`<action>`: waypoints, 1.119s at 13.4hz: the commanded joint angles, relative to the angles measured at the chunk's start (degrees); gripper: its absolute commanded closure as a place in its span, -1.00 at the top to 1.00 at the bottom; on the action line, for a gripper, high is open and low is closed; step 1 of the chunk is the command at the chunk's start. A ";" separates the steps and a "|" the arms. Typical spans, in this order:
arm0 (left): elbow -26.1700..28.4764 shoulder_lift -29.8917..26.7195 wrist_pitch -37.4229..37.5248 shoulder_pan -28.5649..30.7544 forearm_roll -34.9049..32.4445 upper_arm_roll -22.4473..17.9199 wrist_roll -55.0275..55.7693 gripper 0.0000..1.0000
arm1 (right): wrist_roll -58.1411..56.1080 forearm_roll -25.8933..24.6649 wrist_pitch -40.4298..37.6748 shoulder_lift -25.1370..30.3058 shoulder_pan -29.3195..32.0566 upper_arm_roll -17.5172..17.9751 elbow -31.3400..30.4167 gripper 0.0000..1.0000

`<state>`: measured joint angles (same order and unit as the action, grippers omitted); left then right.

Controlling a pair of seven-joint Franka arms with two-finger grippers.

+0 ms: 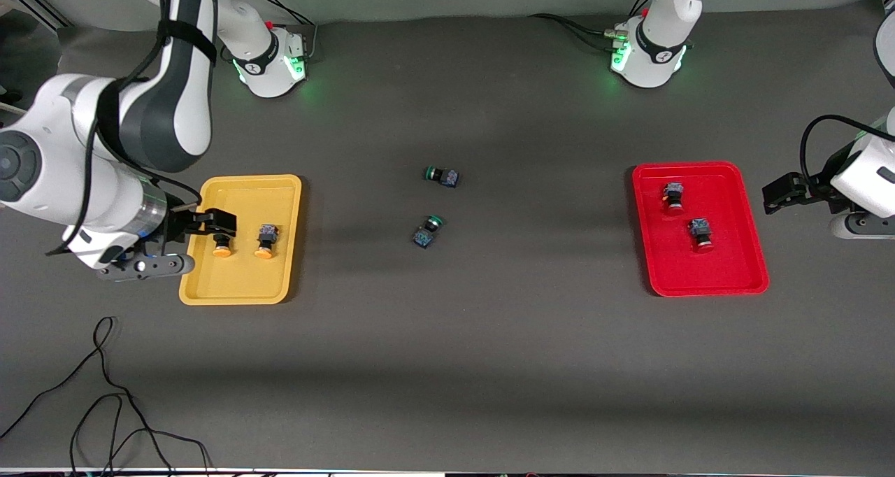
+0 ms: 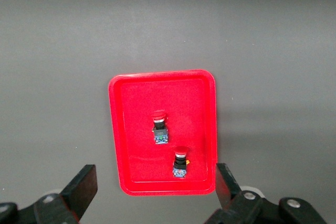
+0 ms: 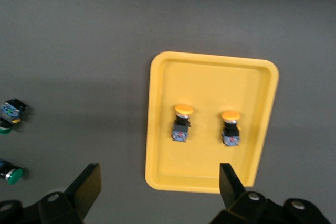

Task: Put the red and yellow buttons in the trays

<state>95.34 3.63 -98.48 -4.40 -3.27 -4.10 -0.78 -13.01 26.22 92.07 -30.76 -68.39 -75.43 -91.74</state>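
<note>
Tray at the right arm's end (image 1: 280,271): holds a pair of push-button switches (image 1: 265,241) side by side, apart.
Tray at the left arm's end (image 1: 731,267): holds a second pair of switches (image 1: 673,196), one nearer the front camera and closer to the left arm's end than its mate.
Table middle (image 1: 531,337): two loose switches (image 1: 442,176) between the trays, one nearer the front camera than its mate.
Right gripper (image 1: 218,224): over its tray's outer edge.
Left gripper (image 1: 772,196): over the table just beside its tray.

The right gripper (image 1: 210,222) is covering part of one yellow button (image 1: 222,246) in the front view. The left gripper (image 1: 776,191) is showing mostly edge-on there, its arm (image 1: 863,183) running off the picture's edge. The cable (image 1: 105,400) is leaving the table's (image 1: 447,337) near edge.
</note>
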 commanded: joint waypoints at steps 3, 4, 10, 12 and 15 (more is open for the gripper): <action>-0.24 -0.29 -0.31 -0.43 0.28 -0.12 0.87 0.99 | 16.15 -19.59 -0.05 19.92 24.18 33.05 -0.11 1.00; -0.24 -0.12 -0.31 -0.52 0.28 -0.12 0.87 0.99 | 17.74 -21.46 -0.05 22.13 32.71 42.12 -0.46 1.00; -0.50 0.06 -0.75 -0.70 0.28 -0.04 0.87 0.99 | 17.94 -25.78 -1.01 28.56 63.34 69.77 -1.60 1.00; -0.50 0.06 -0.75 -0.70 0.28 -0.04 0.87 0.99 | 17.59 -25.96 -1.10 29.00 65.93 71.65 -1.60 1.00; -0.50 0.06 -0.75 -0.78 0.20 -0.04 0.87 0.99 | 14.86 -26.05 -1.10 29.27 65.93 70.60 -1.08 1.00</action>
<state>95.36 3.73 -99.03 -4.58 -3.27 -3.89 -0.77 3.05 1.60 91.00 -2.82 -3.00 -5.08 -92.10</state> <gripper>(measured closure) 0.000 0.000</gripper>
